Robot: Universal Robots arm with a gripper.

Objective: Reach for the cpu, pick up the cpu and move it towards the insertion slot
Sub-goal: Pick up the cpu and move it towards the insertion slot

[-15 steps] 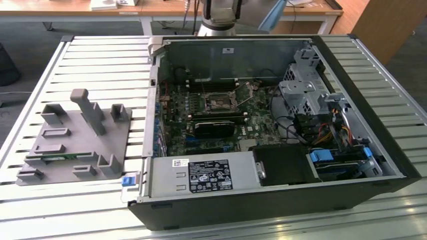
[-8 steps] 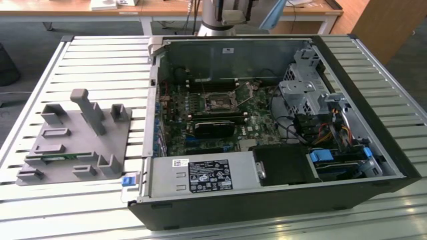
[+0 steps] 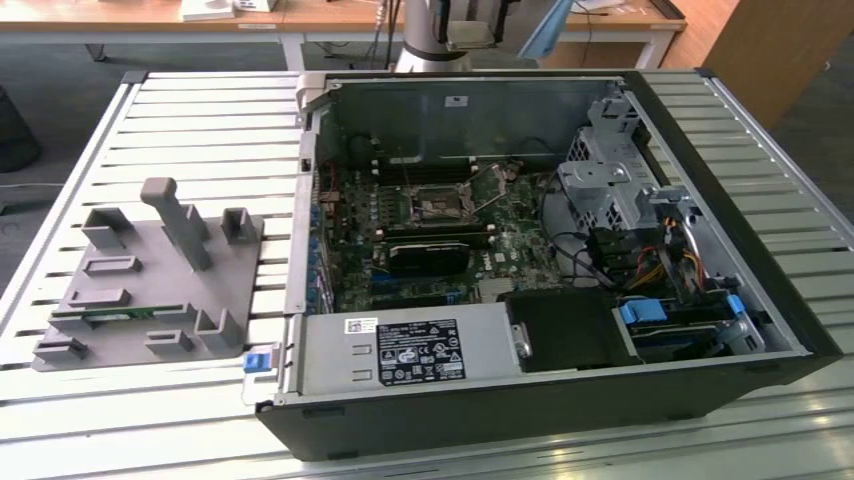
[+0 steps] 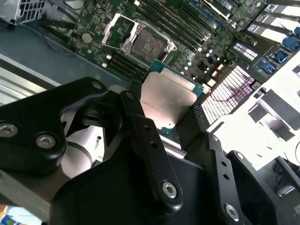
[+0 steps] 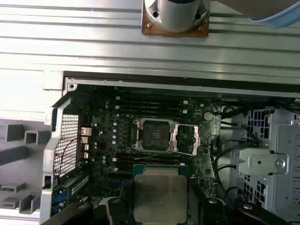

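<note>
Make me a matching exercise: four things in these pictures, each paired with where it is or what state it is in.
Things:
1. silver square cpu
2. dark square insertion slot
3. grey plastic fixture block
4. black gripper

Places or states:
A. on the slatted table beside the computer case
B. shut on the chip
C. held above the motherboard
D. empty, bracket swung open

Pairs: 1-C, 2-D, 3-A, 4-B

The cpu [image 4: 168,101], a flat square chip with a shiny silver top and green-blue rim, sits clamped between dark gripper fingers [image 4: 140,123], raised above the board. The insertion slot [image 5: 154,135] (dark square socket, silver bracket hinged open) lies uncovered on the green board [image 5: 108,136].
</note>
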